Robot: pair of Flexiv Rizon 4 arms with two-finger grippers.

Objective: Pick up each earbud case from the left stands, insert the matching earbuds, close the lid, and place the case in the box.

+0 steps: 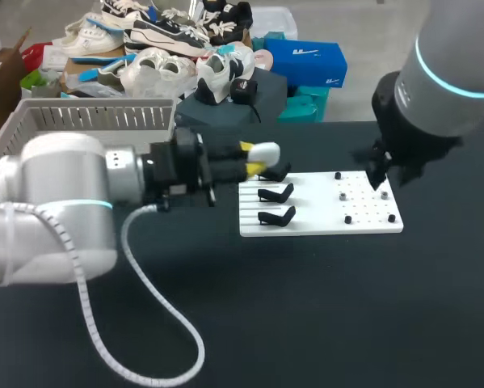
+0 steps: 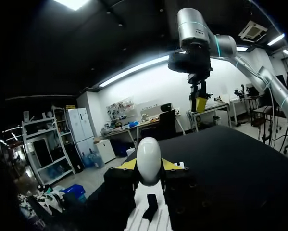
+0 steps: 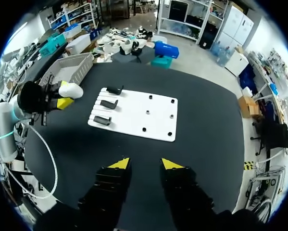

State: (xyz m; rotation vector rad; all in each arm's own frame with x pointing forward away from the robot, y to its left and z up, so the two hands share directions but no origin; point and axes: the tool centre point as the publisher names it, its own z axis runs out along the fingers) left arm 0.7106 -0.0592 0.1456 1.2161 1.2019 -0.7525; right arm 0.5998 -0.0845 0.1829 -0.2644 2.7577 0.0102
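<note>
Left arm (image 1: 56, 202) lies across the black desk (image 1: 322, 315), beside the white basket (image 1: 96, 109), ending at the white board (image 1: 371, 230) with three black stands (image 1: 275, 194) — the left hand (image 1: 251, 158) grips the white earbud case (image 1: 263, 152) from both sides, just beside the rearmost stand (image 1: 275, 171). Right hand (image 3: 144, 164) hangs high above the board, fingers (image 3: 118, 164) partly apart.

Head: high behind, looking down. Left wrist: low, level, close. Right wrist: high overhead. Shared: white flat board (image 1: 314, 206) (image 3: 129, 113).
</note>
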